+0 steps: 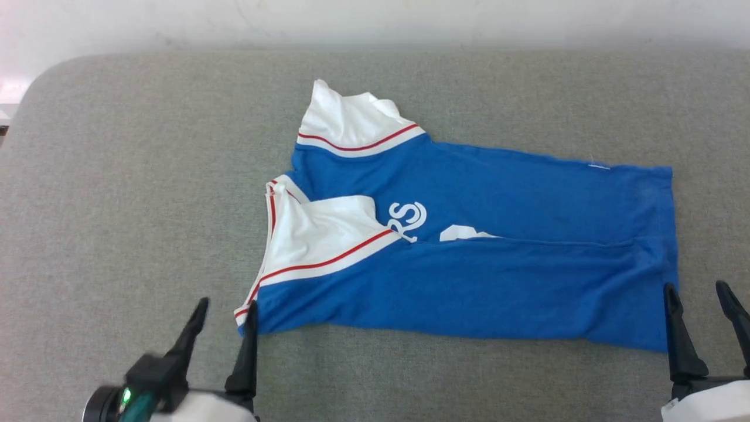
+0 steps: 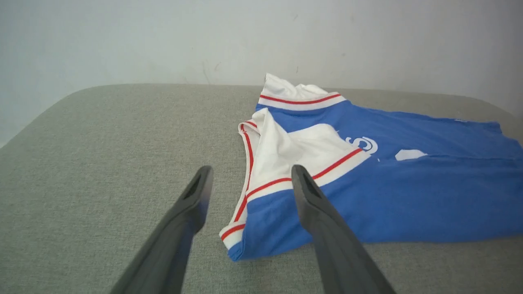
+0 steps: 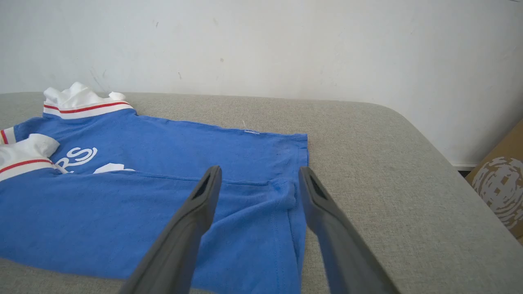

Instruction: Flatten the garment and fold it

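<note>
Grey woven fabric covers the surface (image 1: 117, 176), which has rounded corners, and the garment (image 1: 469, 281) lies across its middle, the collar end toward the robot's left and the hem toward its right. It is a royal-blue shirt folded along its length: the near long side is turned over onto the middle and its edge makes a straight line across the cloth. One white sleeve (image 1: 319, 240) with a red stripe lies folded on top at the left end. The second white sleeve (image 1: 351, 123) sticks out at the far side and is a little crumpled. The blue cloth is mostly flat, with small wrinkles near the hem.

Behind the surface stands a pale wall (image 1: 375, 17) with some small marks. The right wrist view shows a brown cardboard box (image 3: 500, 192) with a pale round print, beyond the right end.

The white letters "RS" (image 1: 408, 217) can be read just above the fold line; the rest of the print is covered.

The left gripper (image 1: 227, 305) has its fingers spread at the near collar corner and holds nothing. The right gripper (image 1: 696, 287) is also spread, at the near hem corner, holding nothing.
</note>
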You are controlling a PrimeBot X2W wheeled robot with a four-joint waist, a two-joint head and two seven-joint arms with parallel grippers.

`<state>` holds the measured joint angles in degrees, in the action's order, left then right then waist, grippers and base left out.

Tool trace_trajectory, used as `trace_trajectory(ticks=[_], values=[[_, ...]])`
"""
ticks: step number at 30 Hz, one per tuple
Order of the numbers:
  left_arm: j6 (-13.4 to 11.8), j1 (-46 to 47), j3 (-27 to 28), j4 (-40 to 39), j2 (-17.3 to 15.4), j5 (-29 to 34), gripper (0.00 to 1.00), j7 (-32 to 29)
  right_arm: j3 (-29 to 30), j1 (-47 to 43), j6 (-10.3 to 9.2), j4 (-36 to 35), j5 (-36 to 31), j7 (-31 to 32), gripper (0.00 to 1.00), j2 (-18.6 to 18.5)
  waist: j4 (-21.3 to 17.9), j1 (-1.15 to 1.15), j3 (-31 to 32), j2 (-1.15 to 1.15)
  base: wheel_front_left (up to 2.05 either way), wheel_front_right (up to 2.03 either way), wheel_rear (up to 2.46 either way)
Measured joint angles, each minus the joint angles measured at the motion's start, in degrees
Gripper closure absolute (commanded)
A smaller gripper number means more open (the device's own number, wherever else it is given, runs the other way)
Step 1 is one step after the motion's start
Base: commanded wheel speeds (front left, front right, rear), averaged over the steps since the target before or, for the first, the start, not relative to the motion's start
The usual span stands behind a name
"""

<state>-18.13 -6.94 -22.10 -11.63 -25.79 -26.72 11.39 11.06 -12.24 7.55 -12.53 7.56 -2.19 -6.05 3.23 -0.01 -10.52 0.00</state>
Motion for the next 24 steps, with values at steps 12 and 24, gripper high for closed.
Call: trace_trajectory(ticks=[12,24], values=[[5.94,11.71,-4.99,7.80,-5.46,-3.66,0.00,-26.08,-2.38,1.33,0.00,1.02,0.40,1.15,0.00,-1.29,-0.53,0.01,-2.65,0.01,0.00,0.00,0.00],[5.56,14.58,-4.16,12.45,-4.79,-9.31,0.82,-34.50,-3.78,2.00,0.00,2.42,1.52,1.69,0.00,-3.85,-2.27,0.00,-5.70,0.01,0.00,0.00,0.00]])
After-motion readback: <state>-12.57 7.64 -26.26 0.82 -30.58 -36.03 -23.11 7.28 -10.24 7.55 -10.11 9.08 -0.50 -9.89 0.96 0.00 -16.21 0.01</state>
